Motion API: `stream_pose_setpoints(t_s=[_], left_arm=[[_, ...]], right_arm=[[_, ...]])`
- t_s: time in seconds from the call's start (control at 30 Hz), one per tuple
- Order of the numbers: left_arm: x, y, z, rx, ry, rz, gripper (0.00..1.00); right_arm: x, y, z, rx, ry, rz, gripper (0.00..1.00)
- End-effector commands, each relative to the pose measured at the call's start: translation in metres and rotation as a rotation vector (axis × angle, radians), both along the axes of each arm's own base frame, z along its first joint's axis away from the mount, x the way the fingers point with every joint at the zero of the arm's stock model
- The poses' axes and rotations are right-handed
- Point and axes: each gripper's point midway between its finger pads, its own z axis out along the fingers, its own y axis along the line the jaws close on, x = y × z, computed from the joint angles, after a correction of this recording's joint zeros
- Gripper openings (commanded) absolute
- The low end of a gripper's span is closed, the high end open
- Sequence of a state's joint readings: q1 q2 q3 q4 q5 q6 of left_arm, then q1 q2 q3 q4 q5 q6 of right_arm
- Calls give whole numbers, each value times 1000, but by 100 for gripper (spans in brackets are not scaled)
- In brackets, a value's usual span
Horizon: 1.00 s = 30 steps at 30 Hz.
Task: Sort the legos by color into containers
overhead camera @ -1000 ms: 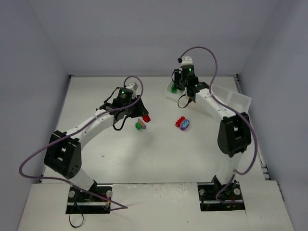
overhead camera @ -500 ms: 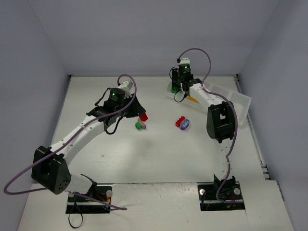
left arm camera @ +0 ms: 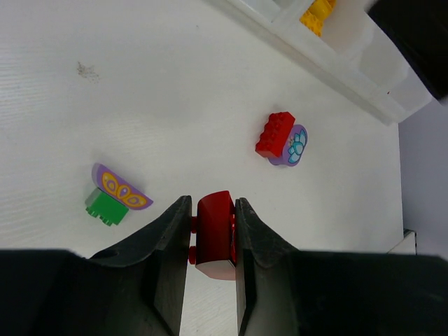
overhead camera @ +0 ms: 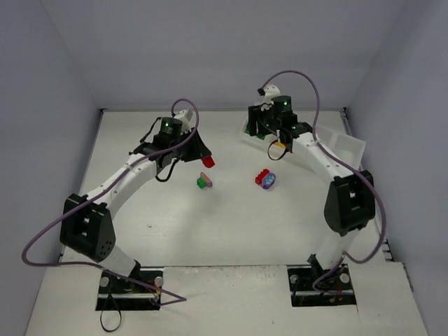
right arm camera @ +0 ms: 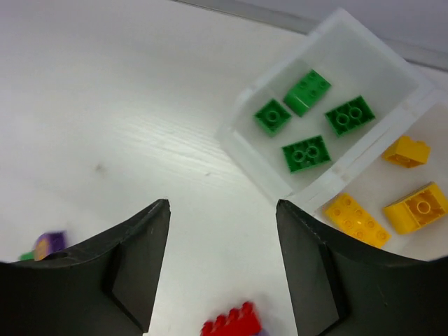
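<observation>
The left gripper (left arm camera: 212, 210) is clamped on a red brick (left arm camera: 213, 241), held clear of the table (overhead camera: 231, 224), apparently so it can be carried across to the tray (overhead camera: 348, 145) at the far right of the workspace. Which compartment is meant for red cannot be told from these views. The right gripper (right arm camera: 222, 224) hovers with its jaws spread and nothing between them, just beside the end compartment. Four green bricks (right arm camera: 305, 152) lie there, with yellow bricks (right arm camera: 422, 206) in the compartment next door, so sorting by colour looks well under way. Four pieces are not yet sorted and sit mid-table in two pairs. A second red brick (left arm camera: 274, 133) touches a rounded purple piece (left arm camera: 294, 145) with a pale flower top. Well apart from them, a green brick (left arm camera: 105, 208) has a purple butterfly piece (left arm camera: 122, 187) against its side. Both pairs will probably need pulling apart before each half can go to its own colour. The table is plain matt white, enclosed by bare pale grey-blue walls (overhead camera: 210, 49). Purple cables (overhead camera: 308, 80) loop over both arms.
</observation>
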<state>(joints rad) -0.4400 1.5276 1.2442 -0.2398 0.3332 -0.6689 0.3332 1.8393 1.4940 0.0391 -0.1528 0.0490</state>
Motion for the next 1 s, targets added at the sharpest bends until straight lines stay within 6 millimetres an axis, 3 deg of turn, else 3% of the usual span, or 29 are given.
stream_pose_setpoints(t_s=[0.0,0.2,0.3,0.47,0.67,0.97], left_arm=[[19,-9,39,-86,-70,-13,5],[32,-24,50,-144,-57,-30,5],[34,-30,54,-181,-52,-42,5],[34,-31,58,-197,-50,-35,5],[33,-31,62,-213,-50,-27,5],[24,-43,66,-245,-46,-49,5]], right_arm=[[-48,37,93,85,-213,220,59],[-115,75,95,203,-155,419,71],[-131,89,90,235,-120,471,73],[-139,105,74,224,-92,490,75],[-143,128,71,221,-84,543,76],[-137,141,57,216,-65,547,73]])
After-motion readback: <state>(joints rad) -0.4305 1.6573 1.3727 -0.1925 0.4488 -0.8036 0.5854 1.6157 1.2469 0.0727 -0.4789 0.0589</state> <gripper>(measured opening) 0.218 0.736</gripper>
